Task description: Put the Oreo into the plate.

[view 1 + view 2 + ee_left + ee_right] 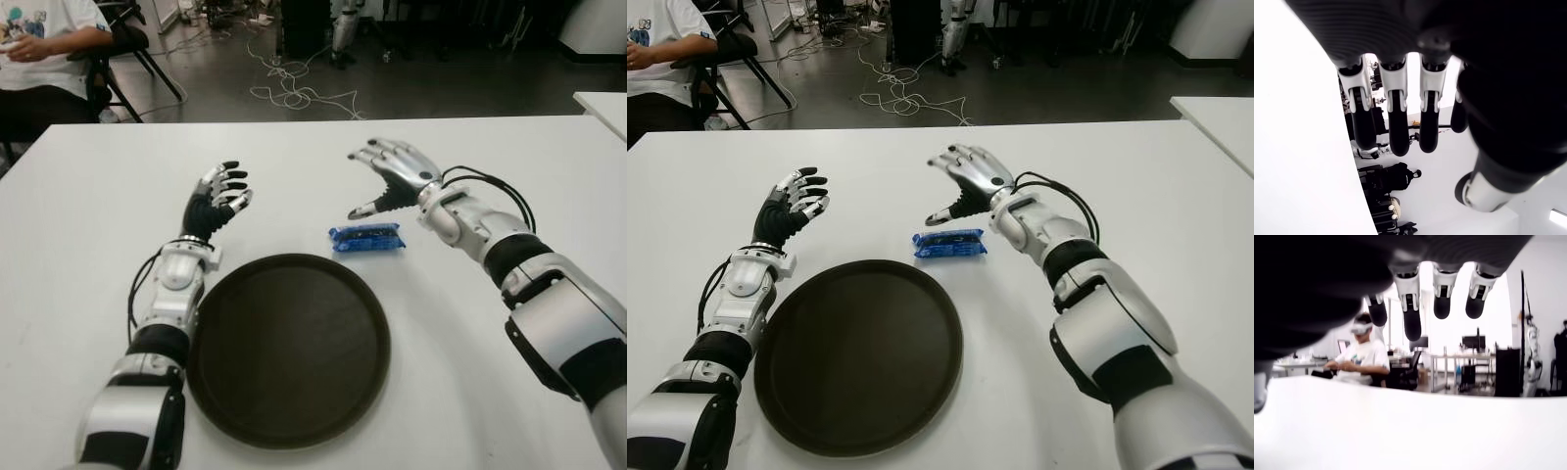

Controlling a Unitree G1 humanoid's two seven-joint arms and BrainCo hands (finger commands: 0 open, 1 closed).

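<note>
A blue Oreo pack (366, 238) lies flat on the white table (88, 196), just beyond the far right rim of the round dark plate (289, 348). My right hand (387, 181) hovers a little behind and to the right of the pack, fingers spread, holding nothing; its thumb tip points down near the pack without touching it. My left hand (220, 196) stands to the left of the plate's far edge, fingers relaxed and empty. The plate holds nothing. In the right wrist view the fingertips (1412, 325) hang apart over bare table.
A person (39, 44) sits on a chair beyond the table's far left corner. Loose cables (294, 93) lie on the floor behind the table. A second white table's corner (602, 103) shows at the far right.
</note>
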